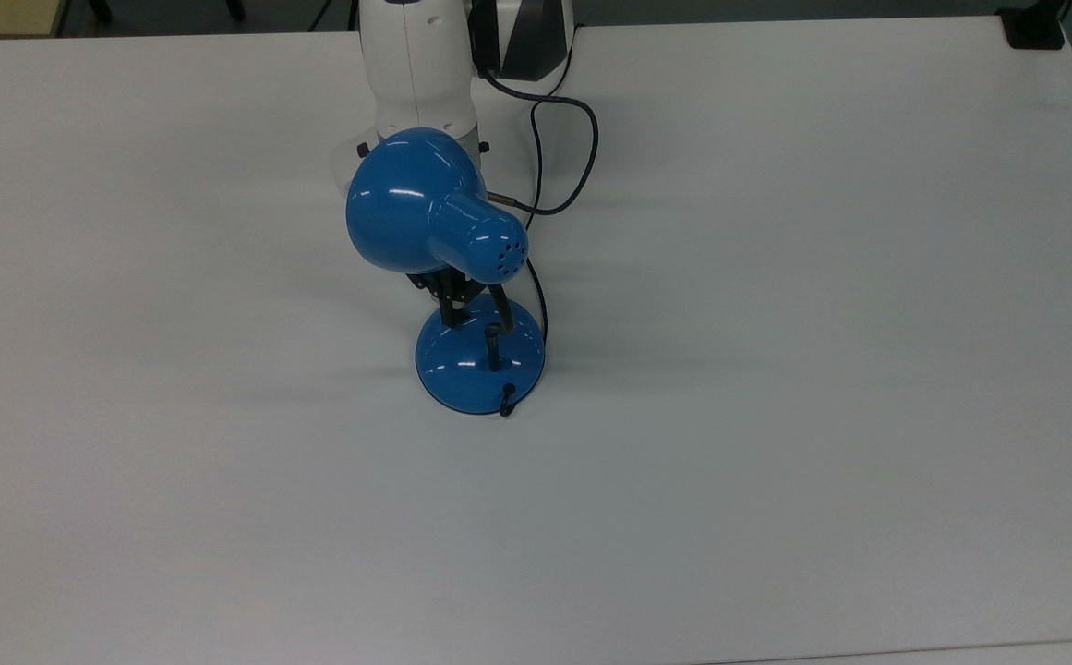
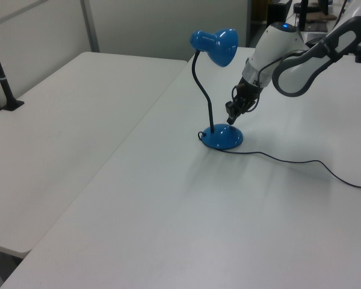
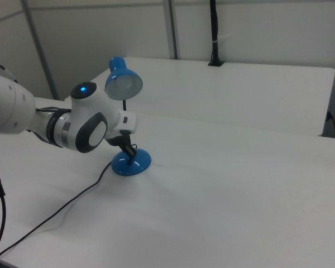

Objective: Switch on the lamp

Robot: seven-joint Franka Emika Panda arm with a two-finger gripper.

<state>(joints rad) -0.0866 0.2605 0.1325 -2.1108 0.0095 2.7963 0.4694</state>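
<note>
The lamp is glossy blue, with its bell shade [image 1: 415,214] raised on a black gooseneck [image 2: 198,84] above a round domed base [image 1: 473,374]. It stands near the middle of the white table [image 1: 776,369]. My gripper [image 1: 451,312] comes down from the top view's upper side, passes under the shade, and its shut tips rest at the base's far edge. In the left view the gripper [image 2: 230,119] meets the base [image 2: 222,138] on its right side. The right view shows the gripper [image 3: 128,158] on the base [image 3: 131,163], and the shade [image 3: 123,81] gives no glow.
The lamp's black cord [image 2: 289,161] trails across the table toward the left view's right edge. A second white table [image 2: 66,120] adjoins on the left view's left, with a black clamp post [image 2: 3,84]. My white arm [image 1: 415,65] stands behind the lamp.
</note>
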